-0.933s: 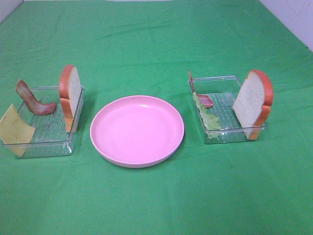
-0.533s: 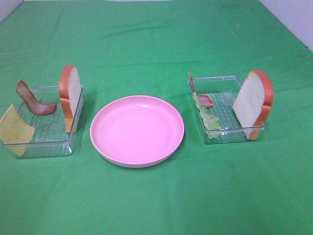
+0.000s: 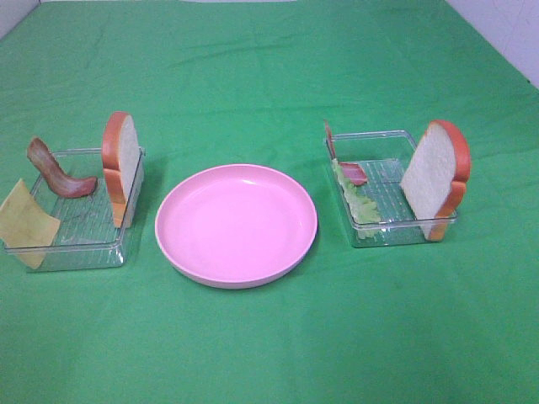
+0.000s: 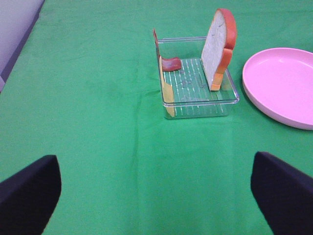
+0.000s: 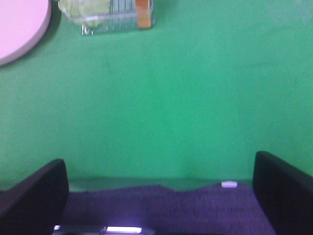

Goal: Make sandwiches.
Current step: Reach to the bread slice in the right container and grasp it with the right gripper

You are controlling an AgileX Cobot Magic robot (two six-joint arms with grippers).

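The sandwich parts sit in two clear trays. In the left tray (image 3: 76, 257) a bread slice (image 3: 122, 164) stands on edge beside a bacon strip (image 3: 59, 172) and a yellow cheese square (image 3: 25, 223). The right tray (image 3: 396, 231) holds a leaning bread slice (image 3: 436, 177), lettuce (image 3: 358, 200) and bacon (image 3: 352, 174). Neither gripper shows in the high view. My left gripper (image 4: 156, 196) is open, high over the cloth, well short of the left tray (image 4: 200, 105). My right gripper (image 5: 156, 196) is open at the table's near edge, far from the right tray (image 5: 112, 22).
A round pink plate (image 3: 236, 223) with nothing on it lies between the trays, and shows in the left wrist view (image 4: 283, 83) and the right wrist view (image 5: 19, 24). Green cloth covers the table. A white wall borders the far corners.
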